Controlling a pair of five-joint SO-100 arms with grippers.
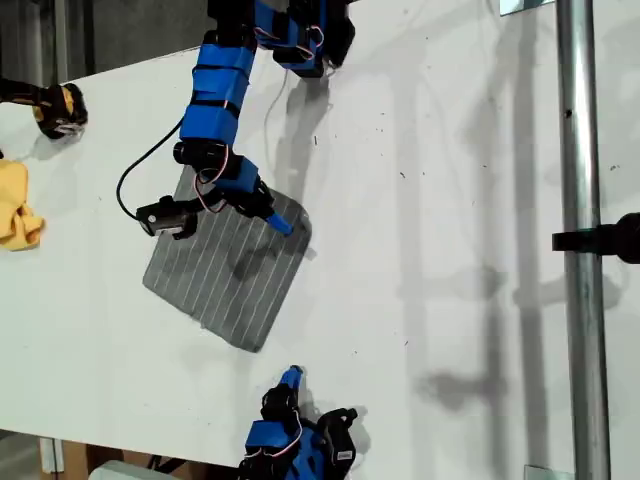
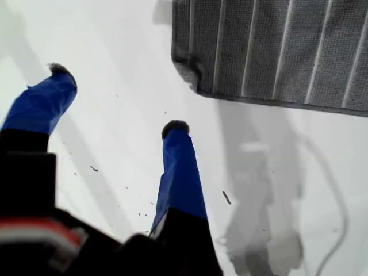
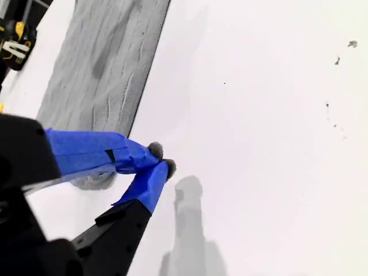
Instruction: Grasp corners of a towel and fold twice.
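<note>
Closed at the tips, my second gripper [image 3: 160,160], both blue fingers pressed together just at the edge of the towel [image 3: 103,63]; no cloth visible between them, so hold on the fabric impossible to tell. Wide open, my first gripper [image 2: 118,99], nothing between its two blue fingers, only bare white table under the gap.

Towel [image 1: 225,270] flat on the table [image 1: 450,250], turned like a diamond, grey with thin pale stripes, in the exterior view's left half. Corner toward the exterior view's right under the tip of my second gripper [image 1: 283,224], with the arm coming down from the top edge of that view and covering the upper corner. Lower corner pointing to my first gripper [image 1: 292,376], near but apart, a strip of table between them. Same corner [image 2: 192,77] in the first wrist view, thick and a little rounded, ahead of the open fingers and not touching them.

Much free table on the exterior view's right of the towel, up to a metal pole [image 1: 575,250] with a black clamp [image 1: 605,240]. Less room on the exterior view's left: a yellow cloth [image 1: 15,205] crumpled at that edge, well apart from the towel, and a black and yellow object [image 1: 60,108] above it. Lower table edge just behind my first gripper.
</note>
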